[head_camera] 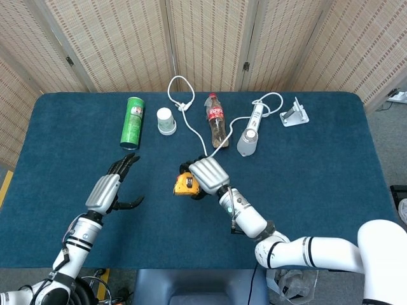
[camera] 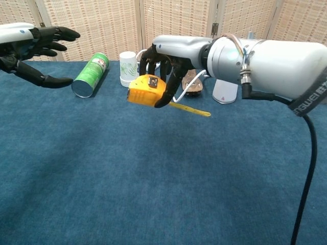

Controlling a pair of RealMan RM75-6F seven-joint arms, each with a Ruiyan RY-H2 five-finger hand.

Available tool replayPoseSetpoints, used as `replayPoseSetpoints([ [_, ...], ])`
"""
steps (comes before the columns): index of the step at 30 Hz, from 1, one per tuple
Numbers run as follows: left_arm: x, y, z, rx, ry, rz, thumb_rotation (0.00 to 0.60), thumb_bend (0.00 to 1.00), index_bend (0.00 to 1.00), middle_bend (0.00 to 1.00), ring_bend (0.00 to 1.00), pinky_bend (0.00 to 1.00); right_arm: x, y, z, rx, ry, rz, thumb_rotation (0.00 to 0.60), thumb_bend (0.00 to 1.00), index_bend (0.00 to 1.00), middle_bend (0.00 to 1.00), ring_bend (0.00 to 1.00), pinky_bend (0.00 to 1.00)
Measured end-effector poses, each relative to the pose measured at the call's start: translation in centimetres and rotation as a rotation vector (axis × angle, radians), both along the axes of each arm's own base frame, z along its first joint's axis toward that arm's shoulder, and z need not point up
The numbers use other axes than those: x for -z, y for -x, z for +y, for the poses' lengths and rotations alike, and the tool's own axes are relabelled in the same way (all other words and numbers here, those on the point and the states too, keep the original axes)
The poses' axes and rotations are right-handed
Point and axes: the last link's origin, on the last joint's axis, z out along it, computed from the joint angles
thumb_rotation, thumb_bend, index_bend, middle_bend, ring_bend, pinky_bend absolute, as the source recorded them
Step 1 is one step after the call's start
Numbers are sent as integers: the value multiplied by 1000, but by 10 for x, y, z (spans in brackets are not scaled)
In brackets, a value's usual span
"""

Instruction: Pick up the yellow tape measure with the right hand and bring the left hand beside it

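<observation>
Gripping the yellow plastic tape measure (camera: 146,90) aloft, right hand (camera: 164,57) done; spread, empty left hand (camera: 31,45) must close in beside it.

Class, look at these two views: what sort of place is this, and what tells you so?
Probably a robot test lab: a blue-covered table with woven screens behind, and unrelated props laid out, such as a can, a bottle and a phone stand.

The head view looks steeply down from above the near edge of the desk (head_camera: 331,165), taking in its whole blue top and the wicker screens (head_camera: 210,38) along the upper frame. The chest view sits low and close, facing obliquely down across the desk toward the same screens. Both share the desk's middle and far row.
</observation>
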Motion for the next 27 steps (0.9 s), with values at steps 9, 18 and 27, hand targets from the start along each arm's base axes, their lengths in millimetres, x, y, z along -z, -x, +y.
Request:
replayPoseSetpoints([
  [9, 28, -16, 6, -41, 24, -37, 600, 322, 0, 0, 0, 0, 15, -18, 2, 26, -10, -37, 600, 156, 579, 514, 426, 275],
  [18, 41, -24, 8, -55, 22, -22, 600, 322, 0, 0, 0, 0, 23, -24, 1, 41, -7, -49, 600, 156, 580, 514, 425, 275],
  [27, 49, -29, 8, -68, 34, -13, 600, 323, 0, 0, 0, 0, 26, -25, 0, 43, -19, -54, 600, 156, 580, 514, 426, 275],
])
